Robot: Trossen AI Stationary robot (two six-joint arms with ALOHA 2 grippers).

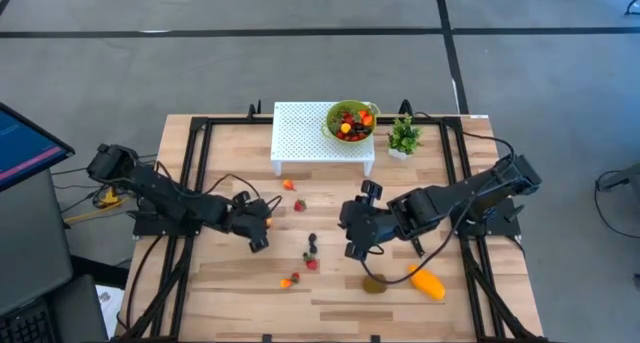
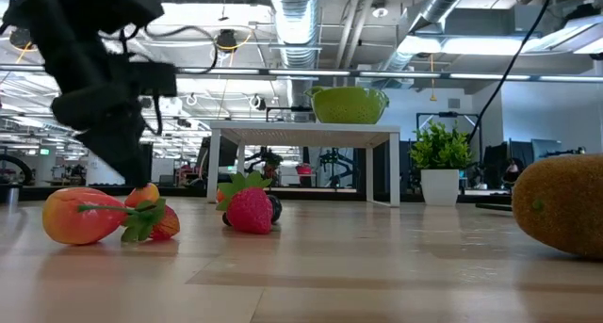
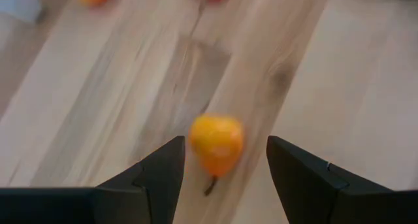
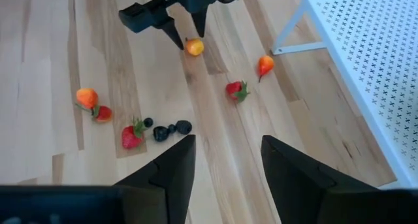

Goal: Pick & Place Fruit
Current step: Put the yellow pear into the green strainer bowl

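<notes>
My left gripper (image 1: 262, 228) is low over the table's left middle, open. Its fingers stand on either side of a small orange fruit (image 3: 217, 142) that lies on the wood, with a gap on both sides. The right wrist view shows that fruit (image 4: 194, 48) between the left gripper's tips (image 4: 186, 36). My right gripper (image 1: 355, 245) hangs open above the table's middle, near the dark berries (image 1: 312, 241), touching nothing. Strawberries (image 1: 299, 205) and an orange-red pair (image 1: 292, 280) lie scattered. The brown kiwi (image 1: 375, 283) and the orange mango (image 1: 428, 283) lie near the near edge.
A green bowl (image 1: 350, 120) with several fruit pieces stands on a white perforated stand (image 1: 300, 133) at the far side, and a small potted plant (image 1: 403, 136) stands to its right. Bare wood lies between the scattered fruit and the near edge.
</notes>
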